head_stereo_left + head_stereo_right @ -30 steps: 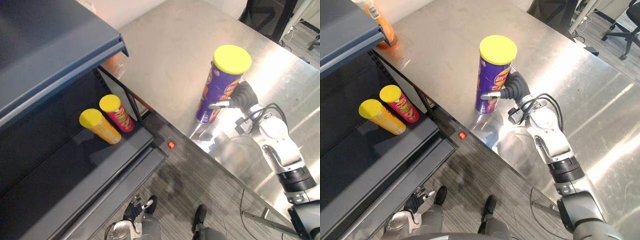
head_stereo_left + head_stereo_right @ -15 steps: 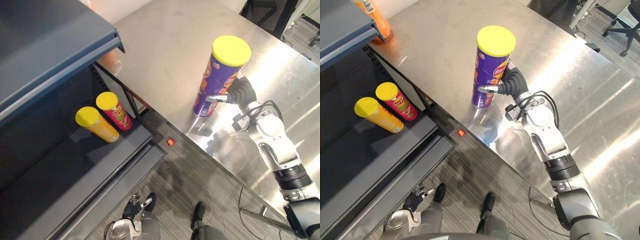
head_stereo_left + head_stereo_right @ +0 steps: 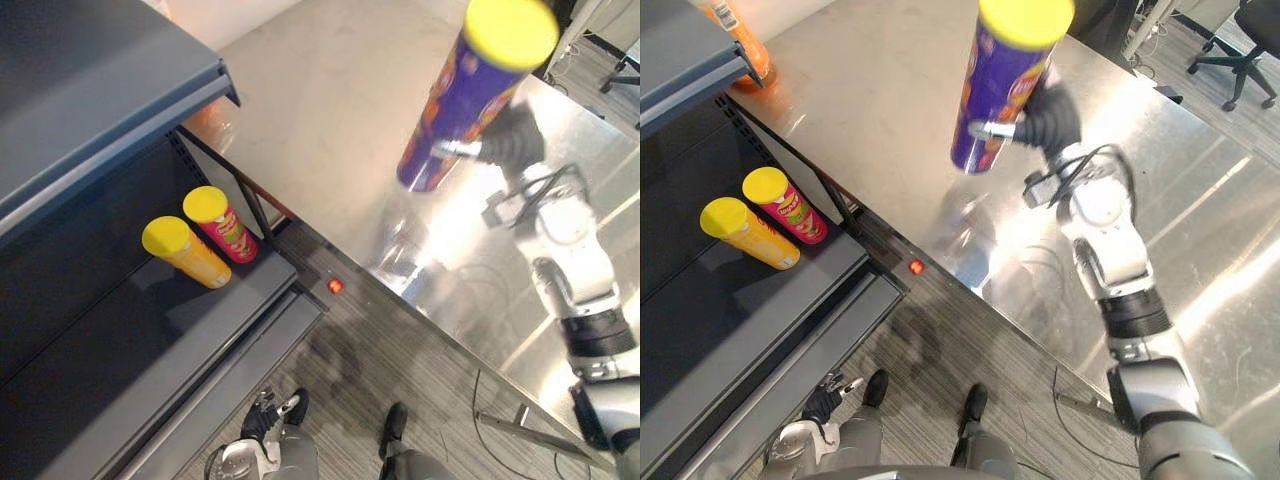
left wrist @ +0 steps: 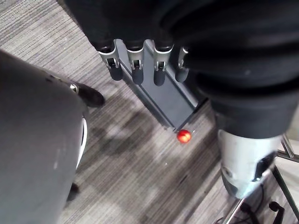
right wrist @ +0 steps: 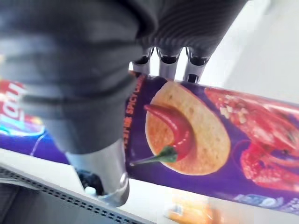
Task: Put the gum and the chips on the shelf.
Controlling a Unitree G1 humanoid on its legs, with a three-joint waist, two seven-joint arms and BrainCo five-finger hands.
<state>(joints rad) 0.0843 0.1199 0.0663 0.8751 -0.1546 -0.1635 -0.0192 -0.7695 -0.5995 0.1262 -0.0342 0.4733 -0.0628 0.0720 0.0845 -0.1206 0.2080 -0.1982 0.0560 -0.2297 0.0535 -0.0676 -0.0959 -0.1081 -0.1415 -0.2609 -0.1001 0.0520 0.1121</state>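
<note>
Now the right hand [image 3: 1050, 115], fingers clamped on the chips can [image 3: 1002, 88], has lifted it.

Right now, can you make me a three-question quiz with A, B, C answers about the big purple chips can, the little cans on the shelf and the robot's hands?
1. Where is the tall purple chips can with the yellow lid?
A. Lying on the floor
B. In the robot's right hand, held up off the shiny steel table
C. Inside a basket

2. How many yellow-lidded cans stand on the dark grey metal shelf?
A. None
B. Four
C. Two

3. What is the robot's left hand doing?
A. Hanging open, holding nothing
B. Squeezing a can
C. Pressing a button

Answers:
1 B: the fingers wrap the purple can and its base is clear of the table.
2 C: one yellow can and one red can stand side by side.
3 A: its fingers are straight and nothing is between them.
</note>
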